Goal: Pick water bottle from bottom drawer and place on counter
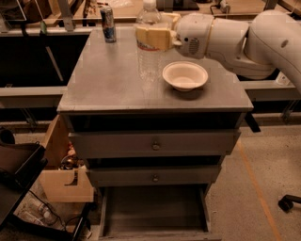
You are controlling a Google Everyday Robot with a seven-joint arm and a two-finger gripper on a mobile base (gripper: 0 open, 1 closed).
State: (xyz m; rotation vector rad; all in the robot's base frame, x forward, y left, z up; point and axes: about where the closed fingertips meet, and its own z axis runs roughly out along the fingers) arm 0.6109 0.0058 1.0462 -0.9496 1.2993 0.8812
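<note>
It looked like a robotics lab or a workshop, not a home; the floor (275,155) was bare and grey, with an orange line (256,188) painted on it at 4 o'clock; a pale wooden bench (124,10) ran behind the counter (103,80) at 12 o'clock; an open cardboard box (66,183) and loose cables (42,214) lay on the floor at 8 o'clock; a chair caster (287,203) showed at 4 o'clock; a white robot arm (235,33) reached in from 2 o'clock, and its gripper (151,37), above the counter at 12 o'clock, was closed around the water bottle (149,63).
</note>
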